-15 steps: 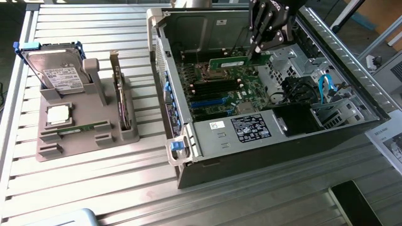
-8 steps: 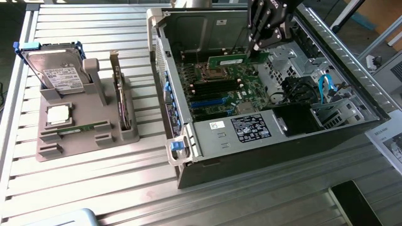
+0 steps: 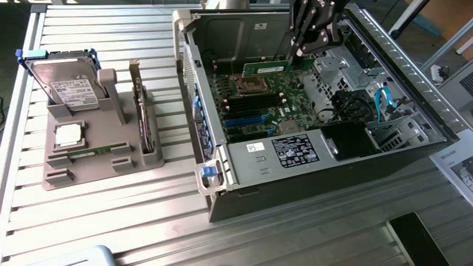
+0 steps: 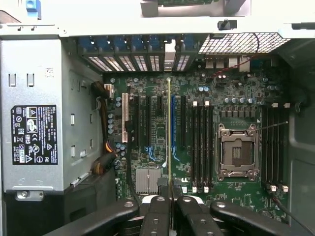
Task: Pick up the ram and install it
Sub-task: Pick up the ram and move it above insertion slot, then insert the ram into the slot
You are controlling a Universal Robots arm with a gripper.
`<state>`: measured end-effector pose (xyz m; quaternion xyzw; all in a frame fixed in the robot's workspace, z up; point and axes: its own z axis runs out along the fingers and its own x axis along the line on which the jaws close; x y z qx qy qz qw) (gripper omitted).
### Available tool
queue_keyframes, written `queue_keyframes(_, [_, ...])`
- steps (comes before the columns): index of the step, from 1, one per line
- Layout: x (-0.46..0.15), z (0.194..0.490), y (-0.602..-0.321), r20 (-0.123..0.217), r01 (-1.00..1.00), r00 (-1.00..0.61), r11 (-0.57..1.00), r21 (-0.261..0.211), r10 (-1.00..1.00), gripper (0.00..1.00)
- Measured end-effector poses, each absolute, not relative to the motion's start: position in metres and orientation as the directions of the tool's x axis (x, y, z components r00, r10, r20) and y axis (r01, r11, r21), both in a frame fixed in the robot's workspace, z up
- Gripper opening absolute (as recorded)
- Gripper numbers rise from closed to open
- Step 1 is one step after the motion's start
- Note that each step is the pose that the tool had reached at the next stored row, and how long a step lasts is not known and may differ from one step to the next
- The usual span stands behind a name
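The ram [image 3: 267, 67] was picked up, pinched between the gripper's [image 4: 171, 205] narrow fingers above the board [image 4: 231, 194]; slots [image 4: 201, 147] empty, ram not yet seated.

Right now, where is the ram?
In the exterior view the ram is clamped in the gripper over the motherboard of the open computer case, near the empty processor socket.

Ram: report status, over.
Gripper shut on the ram. Ram hangs above the motherboard inside the open case, not seated. Memory slots empty; nothing seen in the way.
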<state>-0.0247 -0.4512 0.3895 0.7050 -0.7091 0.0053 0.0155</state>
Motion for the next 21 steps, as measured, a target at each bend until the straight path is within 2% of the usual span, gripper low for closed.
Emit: queue_keyframes(21, [-0.025,0.389,-0.437,0.019,-1.000,-0.006,0.006,0.014,-1.000,0.12])
